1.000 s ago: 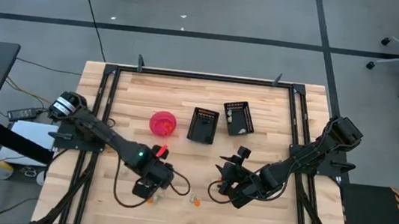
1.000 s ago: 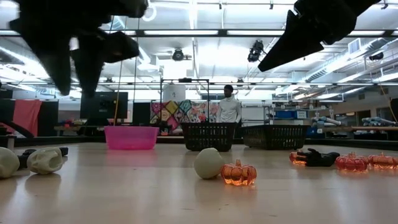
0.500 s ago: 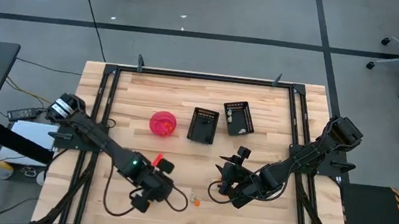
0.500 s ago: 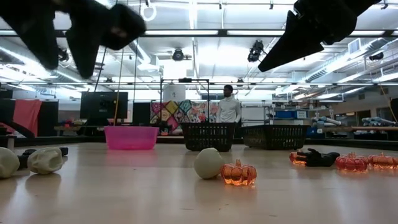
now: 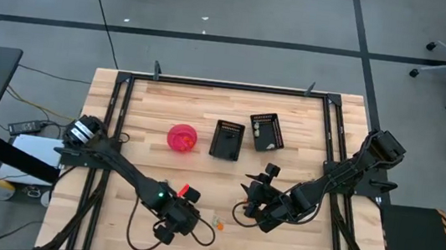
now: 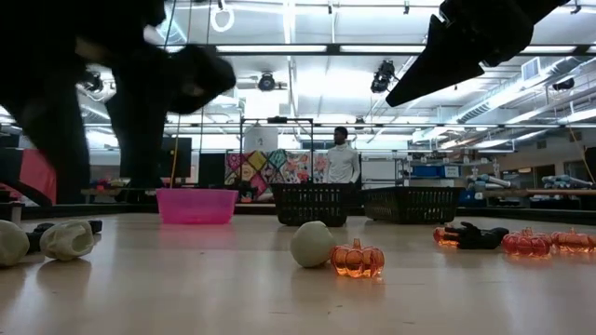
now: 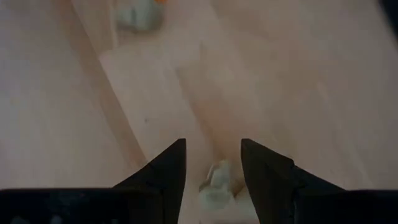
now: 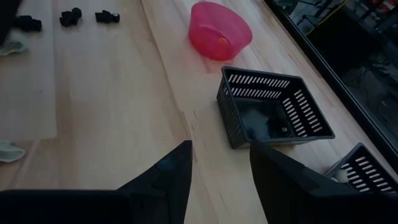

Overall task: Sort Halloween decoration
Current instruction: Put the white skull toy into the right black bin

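The Halloween decoration is small trinkets scattered on the table. A pale trinket (image 7: 217,184) lies on the wood between the open fingers of my left gripper (image 7: 213,144), which points down near the table's near edge (image 5: 167,230); the fingers stand on either side of it, and I cannot tell whether they touch it. Farther off lies another pale trinket (image 7: 137,12). An orange pumpkin (image 6: 358,259) and a pale ball (image 6: 312,244) sit side by side. My right gripper (image 8: 221,146) hangs open and empty above the table (image 5: 245,210).
A pink bowl (image 5: 182,137) and two black slotted baskets (image 5: 227,139) (image 5: 266,132) stand mid-table. Black trinkets (image 8: 70,15), pale ones (image 6: 67,239) and more orange pumpkins (image 6: 526,243) lie about. A person (image 6: 343,158) stands in the room beyond.
My left gripper has gone toward the table's near edge and a little to the right, sinking and tipping more steeply downward. The right arm and the trinkets have kept still.
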